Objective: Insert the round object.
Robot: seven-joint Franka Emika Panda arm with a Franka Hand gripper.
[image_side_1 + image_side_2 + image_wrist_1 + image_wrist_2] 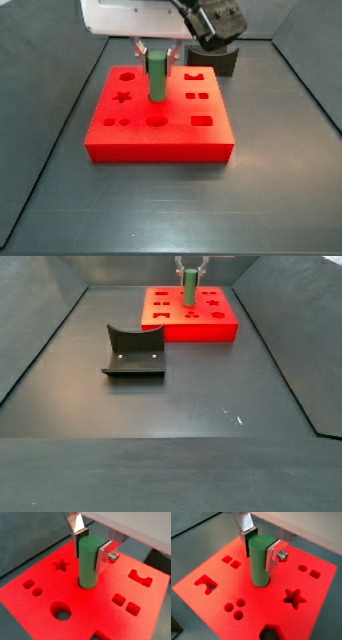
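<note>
Wrist views show the gripper (92, 543) above the red block (40, 572), its jaws closed on the upper end of the round object (88, 562). This green peg stands upright with its lower end at or just inside a hole near the block's centre; depth of entry cannot be determined. It looks rigid, smooth and light, so it may slip; a grip near the top, as shown, leaves the lower end free. Other cut-outs, including the star recess (294, 597), are vacant. On the bench (201, 406), the fixture (134, 353) stands close to the block.
</note>
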